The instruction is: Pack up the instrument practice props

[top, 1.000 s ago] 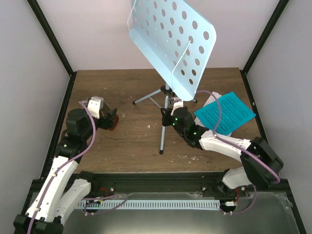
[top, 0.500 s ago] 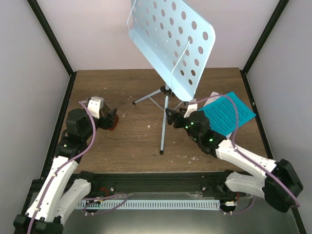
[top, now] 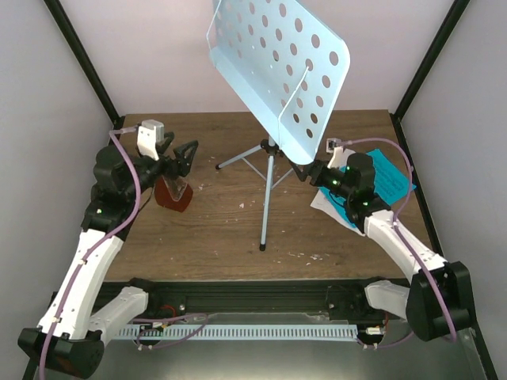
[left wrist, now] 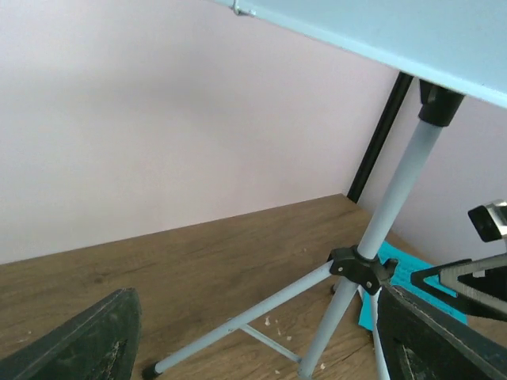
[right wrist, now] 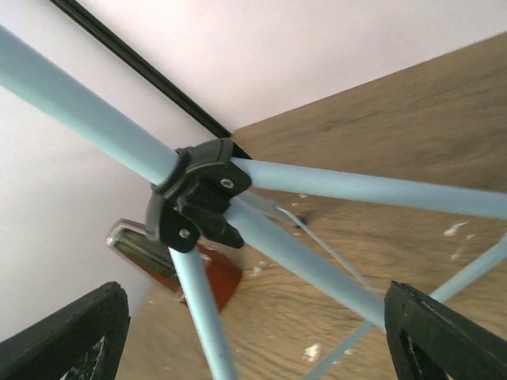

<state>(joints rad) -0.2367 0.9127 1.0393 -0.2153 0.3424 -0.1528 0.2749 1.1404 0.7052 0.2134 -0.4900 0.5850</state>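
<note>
The pale blue perforated music stand (top: 277, 71) stands upright on its silver tripod (top: 268, 198) at mid-table. My left gripper (top: 186, 157) hangs open well above the red-brown metronome (top: 176, 195) and points at the tripod, holding nothing. In the left wrist view the tripod hub (left wrist: 360, 269) lies ahead between the open fingers (left wrist: 79, 340). My right gripper (top: 307, 172) is open just right of the pole, over the blue and white sheet-music pages (top: 392, 178). The right wrist view looks at the hub (right wrist: 198, 194) from close by, with the metronome (right wrist: 178, 269) behind it.
Black frame posts (top: 83, 71) and pale walls close in the wooden table (top: 214, 229) on three sides. The tripod's legs (left wrist: 238, 321) spread over the middle of the table. Small white crumbs lie on the wood near the legs.
My right gripper, shut by the stand's pole a second ago, has opened and drawn back to the right. My left gripper has risen off the metronome and turned toward the stand.
</note>
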